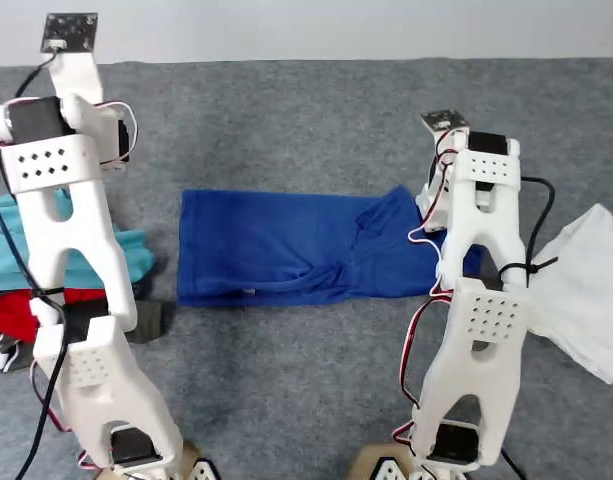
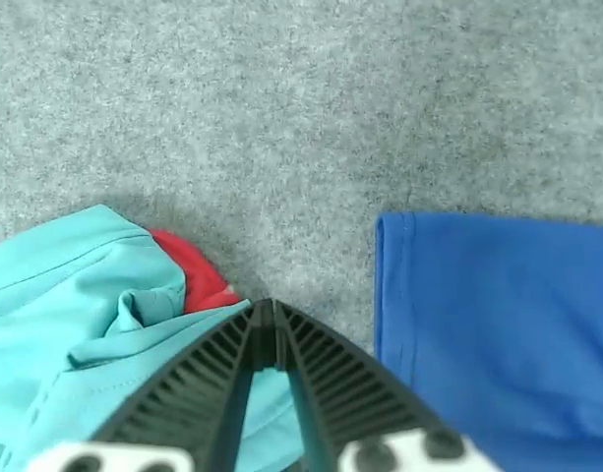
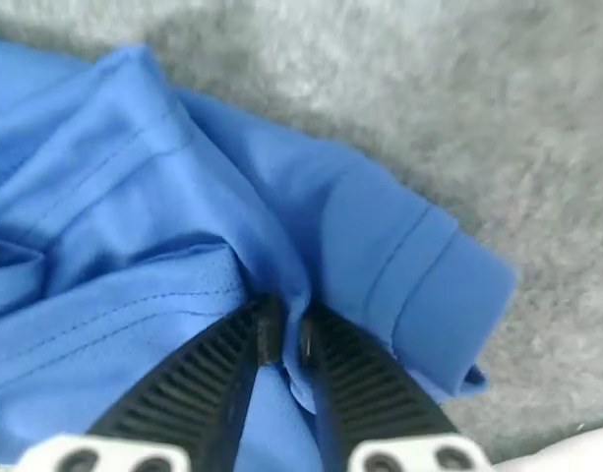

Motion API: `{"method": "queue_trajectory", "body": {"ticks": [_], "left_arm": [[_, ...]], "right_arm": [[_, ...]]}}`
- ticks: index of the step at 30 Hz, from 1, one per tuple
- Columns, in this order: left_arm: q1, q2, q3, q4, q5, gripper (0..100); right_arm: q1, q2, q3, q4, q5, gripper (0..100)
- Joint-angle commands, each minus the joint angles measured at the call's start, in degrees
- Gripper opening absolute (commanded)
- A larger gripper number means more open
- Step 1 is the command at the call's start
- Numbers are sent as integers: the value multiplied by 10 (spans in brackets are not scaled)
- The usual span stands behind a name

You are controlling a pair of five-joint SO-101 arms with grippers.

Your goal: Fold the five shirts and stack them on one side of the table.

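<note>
Blue shirt [image 1: 286, 248]: laid mid-desk [image 1: 286, 120], partly folded, bunched end pinched in the right tool [image 3: 286, 330]. Left tool [image 2: 271, 313]: closed, nothing held, above teal shirt [image 1: 136, 250]. Teal and red shirt [image 1: 11, 312] are piled at one side. White shirt [image 1: 581, 285]: judged unfolded, opposite side.

Both arms are built from white plastic shells with rounded edges. The left arm [image 1: 71, 225] and the right arm [image 1: 483, 300] each carry a flat panel [image 1: 48, 160] pierced by a grid of small round holes. Black motor blocks [image 1: 31, 118] sit at the joints. Thin red, white and black cables [image 1: 418, 330] run along the segments. The left gripper [image 2: 271, 313] has two black fingers [image 2: 208, 379], which are long and tapering, with fine ribs on the faces away from the jaw gap. The right gripper [image 3: 283, 324] is of the same make. Behind the jaws of each sits a white mount [image 2: 380, 454] with dark round screw holes.
</note>
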Motion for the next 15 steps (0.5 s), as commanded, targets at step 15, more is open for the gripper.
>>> {"method": "queue_trajectory", "body": {"ticks": [15], "left_arm": [[-1, -40, -3, 13, -29, 6]], "right_arm": [[14, -51, -5, 60, 18, 13]]}}
